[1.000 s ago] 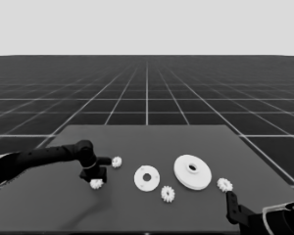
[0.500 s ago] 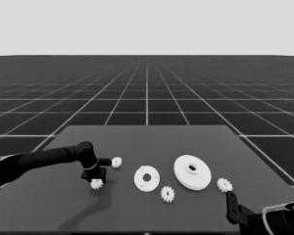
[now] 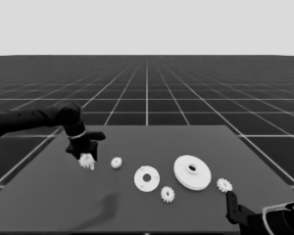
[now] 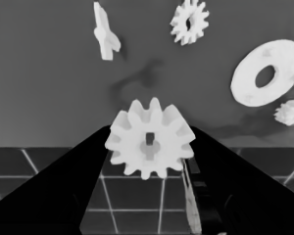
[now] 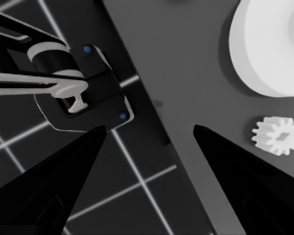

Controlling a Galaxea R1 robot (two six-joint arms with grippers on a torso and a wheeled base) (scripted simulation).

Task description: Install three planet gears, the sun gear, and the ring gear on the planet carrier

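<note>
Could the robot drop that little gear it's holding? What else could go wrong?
Maybe. The left gripper pinches the held gear only by its teeth, above the table's left end, so it could slip or twist. Another loose gear lies between it and the smaller round part, so a low carry might bump it.

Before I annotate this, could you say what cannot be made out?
- Left wrist view: the held gear hides the left gripper's fingertips.
- Right wrist view, right gripper parked: the edge cuts off the larger round part.
- Head view: the thin white piece, plain in the left wrist view, cannot be found.
</note>
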